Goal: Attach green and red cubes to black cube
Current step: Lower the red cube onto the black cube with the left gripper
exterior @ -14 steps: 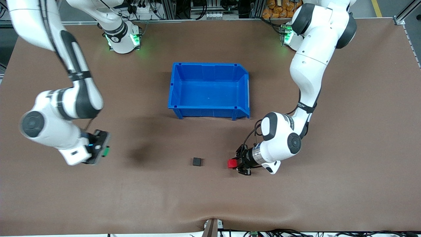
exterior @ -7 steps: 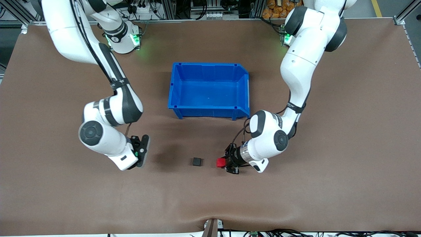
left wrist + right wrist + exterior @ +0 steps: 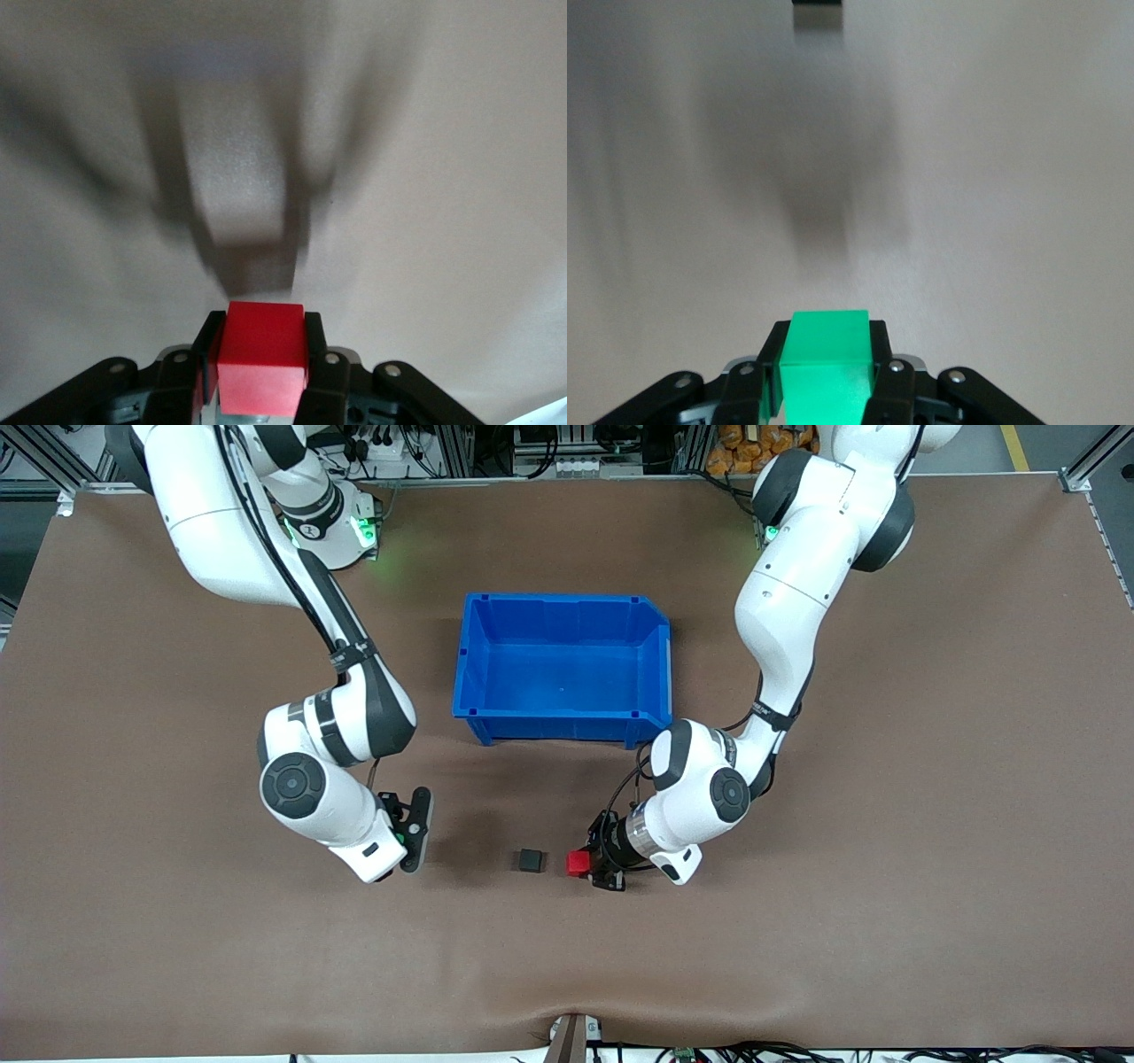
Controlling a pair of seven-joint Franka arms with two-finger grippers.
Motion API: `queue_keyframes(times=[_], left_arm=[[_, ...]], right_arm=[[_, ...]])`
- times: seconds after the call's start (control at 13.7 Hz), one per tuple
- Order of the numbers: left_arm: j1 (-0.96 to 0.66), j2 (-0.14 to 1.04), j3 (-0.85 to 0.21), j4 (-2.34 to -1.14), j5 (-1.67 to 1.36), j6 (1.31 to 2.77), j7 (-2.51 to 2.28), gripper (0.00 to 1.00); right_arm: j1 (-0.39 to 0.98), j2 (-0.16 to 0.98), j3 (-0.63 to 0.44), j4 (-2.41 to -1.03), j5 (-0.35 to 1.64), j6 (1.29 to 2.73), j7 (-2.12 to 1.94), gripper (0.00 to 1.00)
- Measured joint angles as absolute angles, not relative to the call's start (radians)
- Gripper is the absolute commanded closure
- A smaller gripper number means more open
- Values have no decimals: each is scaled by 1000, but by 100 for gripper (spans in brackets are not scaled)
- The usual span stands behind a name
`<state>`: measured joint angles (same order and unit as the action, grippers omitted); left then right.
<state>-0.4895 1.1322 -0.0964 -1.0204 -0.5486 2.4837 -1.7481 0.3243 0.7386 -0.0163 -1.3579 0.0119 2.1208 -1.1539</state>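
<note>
The black cube [image 3: 530, 860] lies on the brown table, nearer to the front camera than the blue bin. My left gripper [image 3: 588, 863] is shut on the red cube [image 3: 578, 863], low over the table just beside the black cube, toward the left arm's end. In the left wrist view the red cube [image 3: 262, 354] fills the space between the fingers. My right gripper [image 3: 413, 838] is shut on the green cube [image 3: 827, 367], which hangs low, toward the right arm's end from the black cube. The right wrist view shows the black cube [image 3: 819, 12] some way ahead.
An empty blue bin [image 3: 461, 664] stands mid-table, farther from the front camera than the cubes. The brown table mat [image 3: 797, 957] stretches around the cubes. Cables and a bracket sit at the table's front edge [image 3: 571, 1036].
The right arm has swung in from its end of the table toward the black cube with the green cube. The left gripper has brought the red cube closer to the black cube.
</note>
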Motion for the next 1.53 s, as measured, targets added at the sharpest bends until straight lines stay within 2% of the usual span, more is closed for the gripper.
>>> queue_keyframes(times=[0.87,1.53], left_arm=[[-518,1195,-96,-952,-549,2510,-1773,100],[-523,1200,-96,-939,-549,2512,-1789,100]], right_arm=[[315,739,-14,-1356,13,2093,-1139,97],[315,739,-14,-1356,13,2090,-1131,96]])
